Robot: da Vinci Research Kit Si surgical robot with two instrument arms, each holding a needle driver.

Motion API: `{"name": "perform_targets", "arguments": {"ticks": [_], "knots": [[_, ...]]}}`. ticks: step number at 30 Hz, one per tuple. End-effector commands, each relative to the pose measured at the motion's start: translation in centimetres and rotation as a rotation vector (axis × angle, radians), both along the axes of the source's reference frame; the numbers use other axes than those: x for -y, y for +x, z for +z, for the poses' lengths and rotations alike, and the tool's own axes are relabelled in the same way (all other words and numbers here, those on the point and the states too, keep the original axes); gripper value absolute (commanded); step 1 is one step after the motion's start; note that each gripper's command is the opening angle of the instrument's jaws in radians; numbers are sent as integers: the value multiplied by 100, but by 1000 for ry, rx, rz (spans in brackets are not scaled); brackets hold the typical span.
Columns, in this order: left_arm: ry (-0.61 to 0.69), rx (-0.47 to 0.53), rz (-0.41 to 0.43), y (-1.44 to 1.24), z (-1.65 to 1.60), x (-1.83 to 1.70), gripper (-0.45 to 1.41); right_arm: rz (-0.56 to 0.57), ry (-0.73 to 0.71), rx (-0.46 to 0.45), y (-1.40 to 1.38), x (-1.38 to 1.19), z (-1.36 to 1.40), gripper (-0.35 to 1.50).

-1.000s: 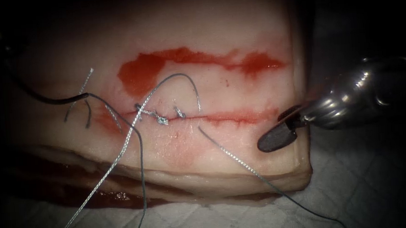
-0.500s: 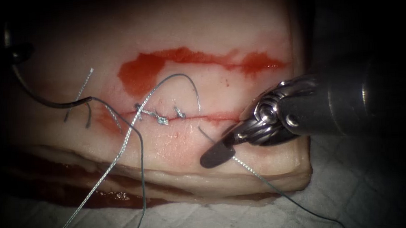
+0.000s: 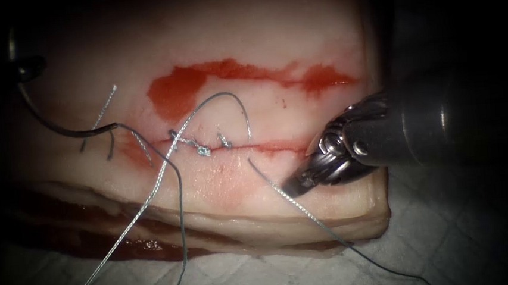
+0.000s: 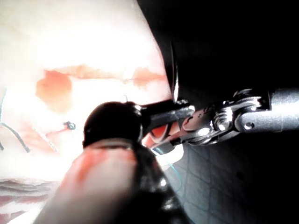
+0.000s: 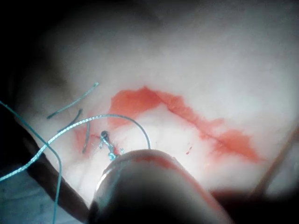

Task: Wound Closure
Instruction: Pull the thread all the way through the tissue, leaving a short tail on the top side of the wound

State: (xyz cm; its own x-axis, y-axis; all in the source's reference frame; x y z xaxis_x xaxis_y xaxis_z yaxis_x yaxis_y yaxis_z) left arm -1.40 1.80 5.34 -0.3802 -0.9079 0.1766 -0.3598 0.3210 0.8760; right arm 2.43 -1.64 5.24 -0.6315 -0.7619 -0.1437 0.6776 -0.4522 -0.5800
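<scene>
Steel right tool [image 3: 297,184], jaws seemingly closed on the thread [image 3: 306,210] running diagonally below the cut [image 3: 278,145]; left tool [image 3: 22,66] holds the needle [image 3: 68,130].

R arm's steel needle-driver tool [image 3: 299,184] now in over pale tissue's [image 3: 293,26] right end, jaws down at thin grey braided thread [image 3: 297,202], closed vs 1 s ago.

No legible text or markings

A white quilted pad [image 3: 439,231] lies beneath, its surroundings dark.
</scene>
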Motion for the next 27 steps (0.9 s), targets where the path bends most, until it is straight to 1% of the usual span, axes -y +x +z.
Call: {"name": "perform_targets", "arguments": {"ticks": [1,4,6,7,9,10,12,14,17,18,19,20,24,27], "knots": [[-1,1,0,-5,4,-1,-45,2,1,7,-3,-10,-2,-35],[0,1,1,-5,4,-1,-45,1,-34,53,-22,-20,-7,-35],[0,1,1,-5,4,-1,-45,15,-58,68,-31,-30,-8,-35],[0,1,1,-5,4,-1,-45,35,-78,69,-33,-37,-8,-30],[0,1,1,-5,4,-1,-45,45,-89,70,-36,-42,-8,5],[0,1,1,-5,4,-1,-45,45,-89,69,-37,-42,-7,19],[0,1,1,-5,4,-1,-45,46,-92,70,-35,-38,-7,32],[0,1,1,-5,4,-1,-45,25,-100,49,-29,-33,-7,46],[0,1,1,-5,4,-1,-45,10,-61,-8,-15,-27,-9,61],[0,1,1,-5,4,-1,-45,2,-8,-54,-7,-22,-10,62],[0,2,1,-5,4,-1,-45,1,4,-78,-1,-19,-10,86],[0,1,1,-5,4,-1,-45,-9,9,-97,3,-16,-10,99],[0,2,1,-5,4,-1,-45,-16,21,-129,23,-4,-9,106],[0,2,1,-5,4,-1,-45,-25,13,-135,26,-2,-6,94]]}}
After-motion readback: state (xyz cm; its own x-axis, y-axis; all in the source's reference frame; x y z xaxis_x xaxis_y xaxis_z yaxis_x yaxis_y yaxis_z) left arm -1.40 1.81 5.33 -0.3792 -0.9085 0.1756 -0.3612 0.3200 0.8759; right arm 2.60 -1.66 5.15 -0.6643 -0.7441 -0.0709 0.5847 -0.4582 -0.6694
